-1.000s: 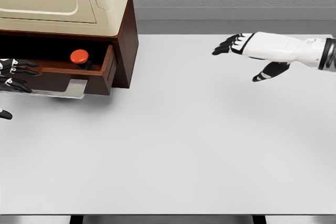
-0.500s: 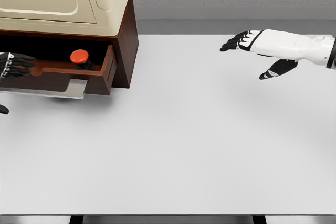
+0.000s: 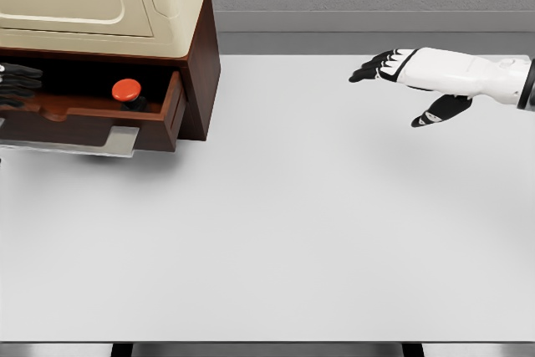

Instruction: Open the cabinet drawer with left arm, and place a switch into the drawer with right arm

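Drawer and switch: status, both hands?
Drawer open, red switch inside. Right hand open, empty, hovering over the table at right. Left hand at the left edge by the drawer, grip unclear. Nothing in the way.

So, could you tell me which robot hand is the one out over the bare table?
The right robot hand, fingers spread and holding nothing, over the white table. The left robot hand sits at the picture's left edge by the open drawer.
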You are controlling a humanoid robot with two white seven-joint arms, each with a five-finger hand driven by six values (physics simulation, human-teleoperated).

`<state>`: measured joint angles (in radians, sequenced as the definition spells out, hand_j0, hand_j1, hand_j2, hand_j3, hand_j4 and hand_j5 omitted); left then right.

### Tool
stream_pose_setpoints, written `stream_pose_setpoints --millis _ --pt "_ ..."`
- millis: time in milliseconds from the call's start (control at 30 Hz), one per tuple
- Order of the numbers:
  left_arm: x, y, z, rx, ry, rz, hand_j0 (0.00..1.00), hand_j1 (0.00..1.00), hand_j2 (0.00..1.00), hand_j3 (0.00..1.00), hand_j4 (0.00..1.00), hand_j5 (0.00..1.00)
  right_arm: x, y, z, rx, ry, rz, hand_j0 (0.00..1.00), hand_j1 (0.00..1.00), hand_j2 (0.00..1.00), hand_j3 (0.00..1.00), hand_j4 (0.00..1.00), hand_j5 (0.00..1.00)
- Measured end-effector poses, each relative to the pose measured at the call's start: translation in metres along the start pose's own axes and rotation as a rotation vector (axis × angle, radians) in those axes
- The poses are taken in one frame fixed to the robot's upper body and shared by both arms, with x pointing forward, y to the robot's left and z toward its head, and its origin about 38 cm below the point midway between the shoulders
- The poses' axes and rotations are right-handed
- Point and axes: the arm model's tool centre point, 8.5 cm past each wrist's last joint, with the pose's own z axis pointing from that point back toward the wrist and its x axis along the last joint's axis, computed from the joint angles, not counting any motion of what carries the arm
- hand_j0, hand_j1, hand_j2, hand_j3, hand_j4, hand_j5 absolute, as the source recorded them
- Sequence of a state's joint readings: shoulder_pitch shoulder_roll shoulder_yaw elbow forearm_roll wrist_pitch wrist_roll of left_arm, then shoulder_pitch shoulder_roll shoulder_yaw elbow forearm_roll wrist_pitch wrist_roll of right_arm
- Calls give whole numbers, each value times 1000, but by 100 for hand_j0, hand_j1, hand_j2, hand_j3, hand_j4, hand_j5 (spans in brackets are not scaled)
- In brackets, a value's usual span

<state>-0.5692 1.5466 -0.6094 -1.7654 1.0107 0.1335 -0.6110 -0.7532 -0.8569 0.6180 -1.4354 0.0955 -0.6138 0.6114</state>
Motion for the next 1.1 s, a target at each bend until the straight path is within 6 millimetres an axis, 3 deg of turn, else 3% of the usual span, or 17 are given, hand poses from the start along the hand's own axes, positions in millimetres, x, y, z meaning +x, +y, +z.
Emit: stream_pose_setpoints --millis 200,300,433,567,867,1100 --pt "16 9 12 32 -31 -11 100 100 100 100 100 100 0 1 -2 -1 -3 -3 100 100 100 100 100 100" --pt "42 19 17 74 -101 -97 100 100 100 100 100 100 0 1 -2 -2 -4 -3 100 100 100 100 100 100" --pt "50 10 3 49 -243 -239 100 100 100 100 100 100 0 1 -3 -2 -5 -4 100 100 100 100 100 100" --pt "37 -13 -18 -20 -395 -296 100 100 100 100 100 100 1 1 -4 -4 -9 -5 100 100 100 100 100 100" --pt "45 -36 -30 -55 -673 -400 100 100 100 100 100 100 2 1 -7 -7 -16 -8 100 100 100 100 100 100" --pt "48 -66 -76 -103 -810 -446 100 100 100 100 100 100 2 1 -8 -9 -17 -8 100 100 100 100 100 100"
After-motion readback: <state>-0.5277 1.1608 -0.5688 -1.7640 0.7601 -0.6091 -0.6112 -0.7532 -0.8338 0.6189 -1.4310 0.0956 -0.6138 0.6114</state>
